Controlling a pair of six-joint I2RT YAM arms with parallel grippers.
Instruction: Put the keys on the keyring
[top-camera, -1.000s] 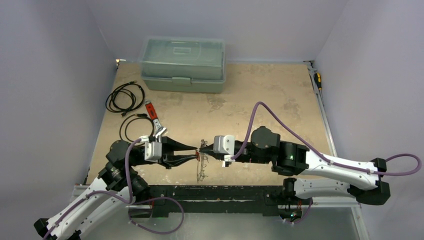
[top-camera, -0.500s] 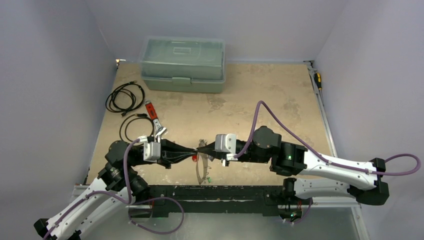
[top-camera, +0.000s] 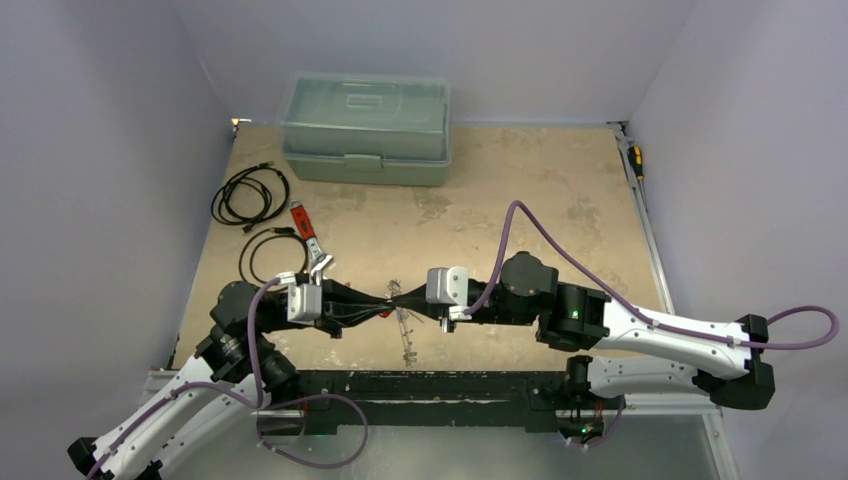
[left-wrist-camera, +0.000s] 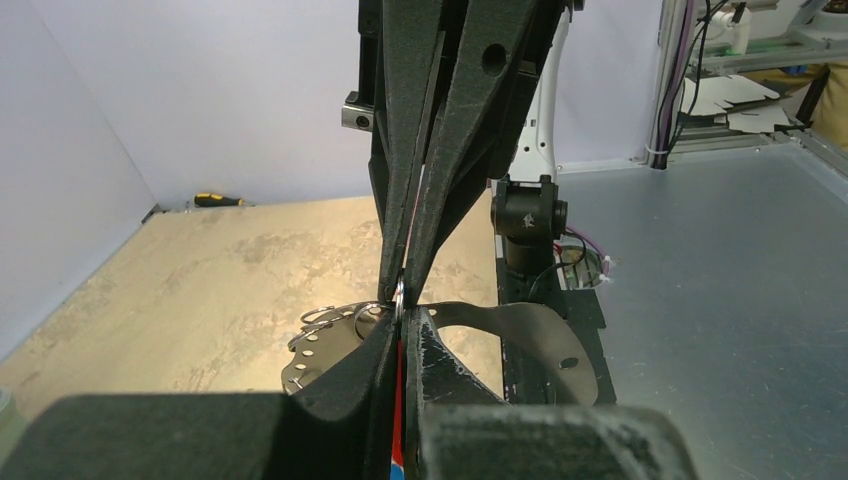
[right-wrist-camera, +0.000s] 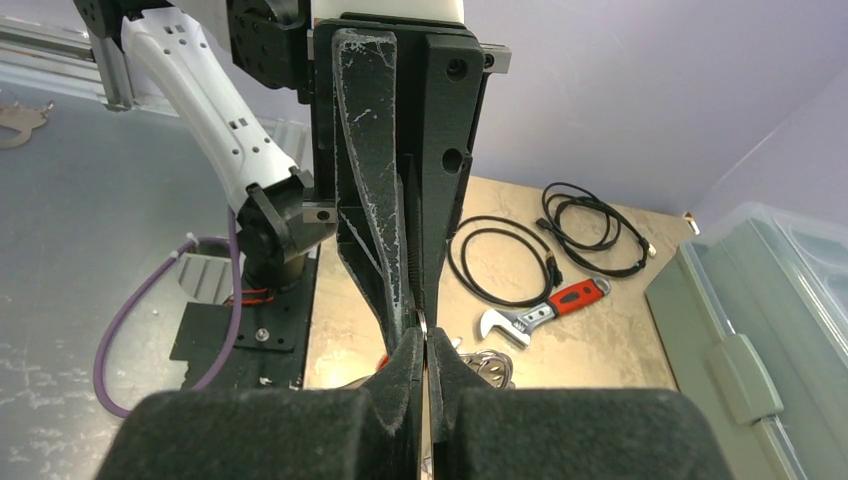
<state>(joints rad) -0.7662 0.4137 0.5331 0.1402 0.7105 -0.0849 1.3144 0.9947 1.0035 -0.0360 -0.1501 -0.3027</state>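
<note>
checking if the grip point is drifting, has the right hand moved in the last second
yes, a little: the right hand has slid left in the top view, toward the wrench, and the left hand has stayed where it was.

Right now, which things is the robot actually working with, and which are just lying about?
In use: keyring, keys, left pincer, right pincer.
Lying about: red-handled wrench, black cables, lidded plastic box, screwdriver.
</note>
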